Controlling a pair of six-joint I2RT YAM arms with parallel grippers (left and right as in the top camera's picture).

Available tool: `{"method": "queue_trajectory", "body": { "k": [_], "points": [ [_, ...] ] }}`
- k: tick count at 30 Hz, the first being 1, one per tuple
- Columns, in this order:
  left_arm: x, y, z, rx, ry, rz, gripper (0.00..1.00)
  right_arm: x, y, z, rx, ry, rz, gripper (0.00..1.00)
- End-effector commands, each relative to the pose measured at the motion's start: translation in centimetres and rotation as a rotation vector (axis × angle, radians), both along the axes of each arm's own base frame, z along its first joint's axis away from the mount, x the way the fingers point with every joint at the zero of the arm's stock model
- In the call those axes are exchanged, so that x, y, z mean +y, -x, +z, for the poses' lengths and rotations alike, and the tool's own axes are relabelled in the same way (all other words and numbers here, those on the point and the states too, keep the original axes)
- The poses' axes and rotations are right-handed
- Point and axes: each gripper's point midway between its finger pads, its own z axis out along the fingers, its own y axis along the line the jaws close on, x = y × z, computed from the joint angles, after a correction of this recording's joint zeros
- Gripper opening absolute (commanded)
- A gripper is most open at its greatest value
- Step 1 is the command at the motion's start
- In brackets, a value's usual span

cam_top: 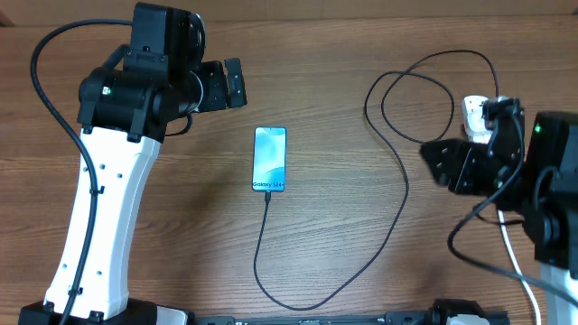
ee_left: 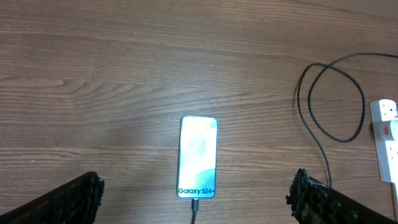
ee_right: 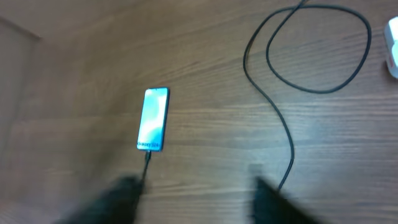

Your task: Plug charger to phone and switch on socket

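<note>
Since the thin black charger cable (cam_top: 404, 194) meets the slim blue-screened phone (cam_top: 269, 160) on the wooden bench (cam_top: 334, 54), overhead leaves only switching; left tool (cam_top: 237, 84) spread. Left wrist: white power-strip socket (ee_left: 387, 155) far right, red switch (ee_left: 385, 130). Right wrist, blurred: right tool (ee_right: 194, 198) seemingly spread; close it, press squarely.

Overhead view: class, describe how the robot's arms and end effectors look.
The left arm has a long white link with small dark holes, black joint housings, a looping black cable and a green light. The right arm is mostly black, with a green light and black cable. The left end effector and right end effector are black.
</note>
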Motion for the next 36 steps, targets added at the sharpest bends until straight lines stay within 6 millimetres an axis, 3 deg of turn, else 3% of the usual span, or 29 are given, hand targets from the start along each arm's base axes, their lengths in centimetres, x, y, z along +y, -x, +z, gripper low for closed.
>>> {"method": "queue_trajectory", "body": {
  "k": [1,18,28,32,36],
  "points": [
    [0.2,-0.1,-0.2,0.008,0.007,0.015,1.0,-0.3,0.7,0.4,-0.001,0.029,-0.013,1.0],
    [0.2,-0.1,-0.2,0.008,0.007,0.015,0.99,-1.2,0.9,-1.2,0.077,0.068,-0.044,1.0],
    [0.2,-0.1,-0.2,0.008,0.007,0.015,1.0,-0.9,-1.4,1.2,-0.126,0.117,0.0,1.0],
    [0.2,-0.1,-0.2,0.008,0.007,0.015,1.0,1.0,-1.6,2.7,-0.338,0.148,0.047,1.0],
    [0.2,-0.1,-0.2,0.008,0.007,0.015,1.0,1.7,-1.2,2.1,-0.482,0.126,0.062,1.0]
  ]
}}
